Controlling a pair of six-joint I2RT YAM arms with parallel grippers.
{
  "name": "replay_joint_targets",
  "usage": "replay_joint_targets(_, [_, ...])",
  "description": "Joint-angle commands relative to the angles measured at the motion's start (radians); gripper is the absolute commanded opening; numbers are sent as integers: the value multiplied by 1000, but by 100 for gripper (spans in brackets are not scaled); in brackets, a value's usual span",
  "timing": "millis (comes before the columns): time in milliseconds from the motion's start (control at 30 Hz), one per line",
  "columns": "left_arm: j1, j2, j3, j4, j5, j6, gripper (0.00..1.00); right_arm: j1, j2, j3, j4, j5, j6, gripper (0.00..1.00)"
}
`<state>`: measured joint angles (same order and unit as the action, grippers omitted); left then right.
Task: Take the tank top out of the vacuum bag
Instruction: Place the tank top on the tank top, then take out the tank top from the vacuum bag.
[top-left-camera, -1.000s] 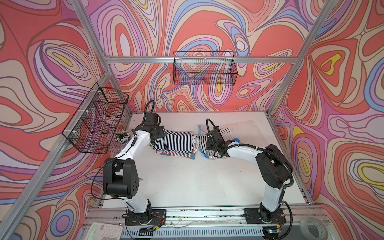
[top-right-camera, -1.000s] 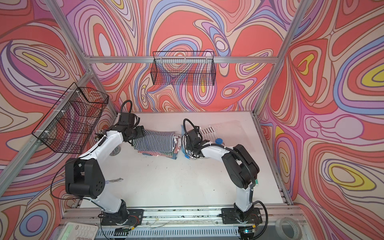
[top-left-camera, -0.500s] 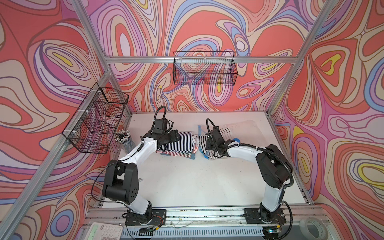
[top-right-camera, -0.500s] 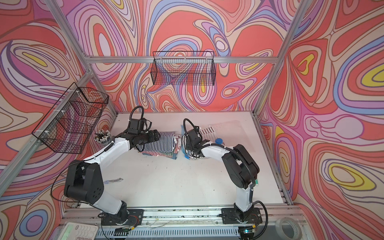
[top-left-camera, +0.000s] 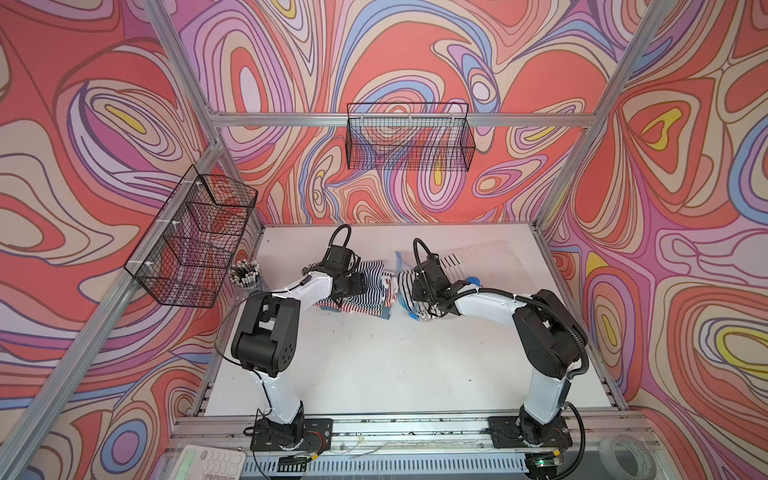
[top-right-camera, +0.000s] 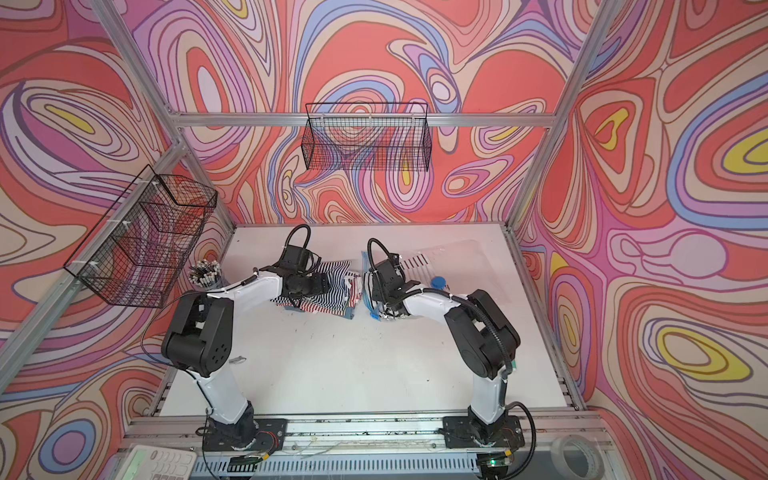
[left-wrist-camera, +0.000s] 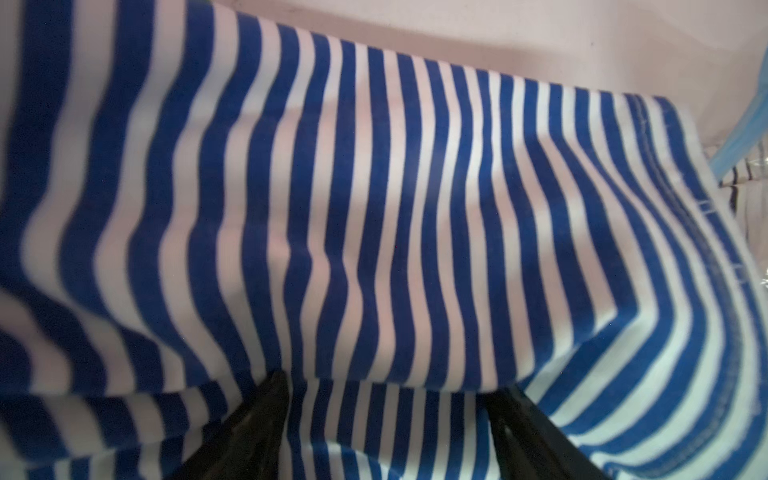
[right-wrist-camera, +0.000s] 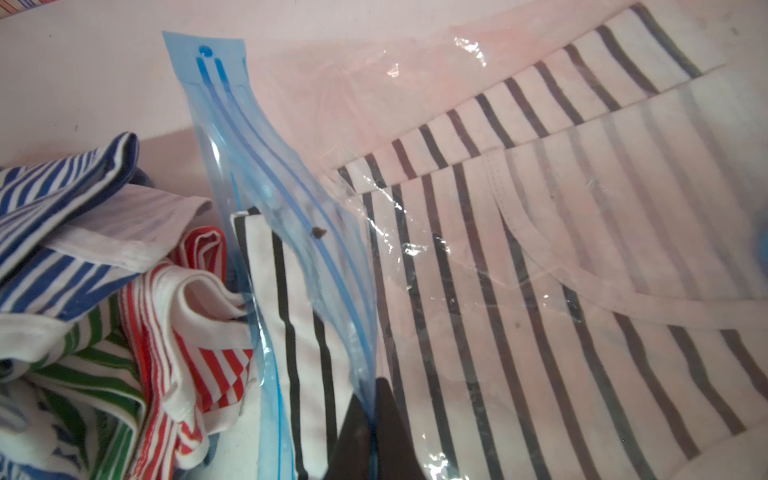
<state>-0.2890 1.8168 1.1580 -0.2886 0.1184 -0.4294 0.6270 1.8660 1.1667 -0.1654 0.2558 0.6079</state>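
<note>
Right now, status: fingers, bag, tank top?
Left fingers open over blue-striped top beside bag. Right fingers shut on vacuum bag zip edge. Black-striped tank top inside bag.

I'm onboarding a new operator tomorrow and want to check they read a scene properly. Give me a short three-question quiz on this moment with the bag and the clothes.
1. True or false: the black-striped tank top lies wholly outside the vacuum bag.
2. What is the right gripper shut on? A) the bag's blue zip strip B) a red-striped top C) the pen cup
3. Fill in: the top garment of the pile beside the bag has ___ and white stripes.

Key: 1 false, it shows under the clear plastic. 2 A. 3 blue.
</note>
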Motion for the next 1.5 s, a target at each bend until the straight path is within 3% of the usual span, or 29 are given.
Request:
replay_joint_targets(0, [-45, 35, -29, -99, -2, 19, 76, -4, -34, -6, -8, -2, 4, 0])
replay_joint_targets(467, [-90, -50, -45, -201, -56, 20, 75, -4, -44, 0, -13, -23, 4, 0])
replay_joint_targets(867, [-206, -260, -40, -94, 55, -85, 82, -5, -99, -36, -19, 4, 19, 0])
replay_joint_targets(1167, [-248, -159, -40, 139, 203, -218, 82, -18, -168, -66, 1, 0, 39, 0])
replay_joint_targets(1467, [-282, -31, 53, 192, 260, -261, 82, -39, -200, -98, 26, -32, 64, 0])
